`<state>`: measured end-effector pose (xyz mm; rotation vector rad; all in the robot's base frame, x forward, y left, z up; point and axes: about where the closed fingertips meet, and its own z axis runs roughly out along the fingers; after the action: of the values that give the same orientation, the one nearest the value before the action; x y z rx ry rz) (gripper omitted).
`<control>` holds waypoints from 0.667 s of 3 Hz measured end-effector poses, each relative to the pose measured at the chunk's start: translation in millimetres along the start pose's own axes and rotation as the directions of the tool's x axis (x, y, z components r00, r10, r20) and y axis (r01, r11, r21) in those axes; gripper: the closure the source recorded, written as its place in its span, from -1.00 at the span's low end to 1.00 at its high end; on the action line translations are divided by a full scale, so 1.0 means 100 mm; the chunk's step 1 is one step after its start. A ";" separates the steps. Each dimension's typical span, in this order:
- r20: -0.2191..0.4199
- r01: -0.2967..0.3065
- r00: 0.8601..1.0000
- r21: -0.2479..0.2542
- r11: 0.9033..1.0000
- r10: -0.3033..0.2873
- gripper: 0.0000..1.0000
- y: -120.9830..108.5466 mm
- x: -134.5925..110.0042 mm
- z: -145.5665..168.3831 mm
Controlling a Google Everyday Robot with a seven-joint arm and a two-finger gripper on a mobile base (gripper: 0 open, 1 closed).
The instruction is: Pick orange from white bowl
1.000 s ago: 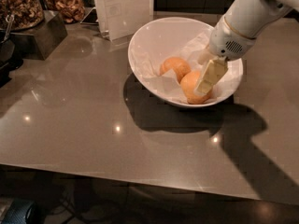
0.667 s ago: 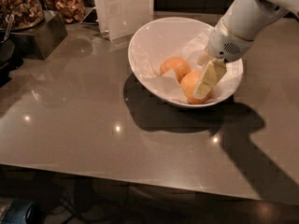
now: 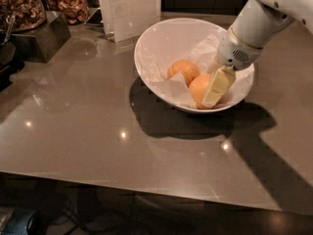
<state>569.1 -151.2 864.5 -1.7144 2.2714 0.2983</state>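
Grey and glossy, the surface (image 3: 88,131) is carrying the white bowl (image 3: 161,40) toward its far side, with snack jars (image 3: 19,4) and an upright card (image 3: 132,9) standing behind it. Inside the bowl, on crumpled paper (image 3: 215,43), the orange (image 3: 197,89) is lying near the front right wall, just beside a second fruit (image 3: 183,71) on its left. The end effector (image 3: 213,88) is reaching down from the upper right and resting against the orange's right side, partly covering it. Almost nothing is changing from a second ago: the arm is moving slightly lower and the orange is sitting in the same spot, unlifted. The end effector is open, not clamping the fruit but only bracketing it. The reach is probably finishing and the grasp is not yet closed, with the lift not yet begun.
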 end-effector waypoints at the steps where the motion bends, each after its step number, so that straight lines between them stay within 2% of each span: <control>1: -0.008 -0.016 1.000 -0.017 1.000 0.016 -0.54 -0.03 0.03 0.08; 2: -0.019 -0.022 1.000 -0.034 0.999 0.021 -0.19 -0.05 0.05 0.16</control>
<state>574.7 -151.8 848.4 -1.7180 2.3124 0.3291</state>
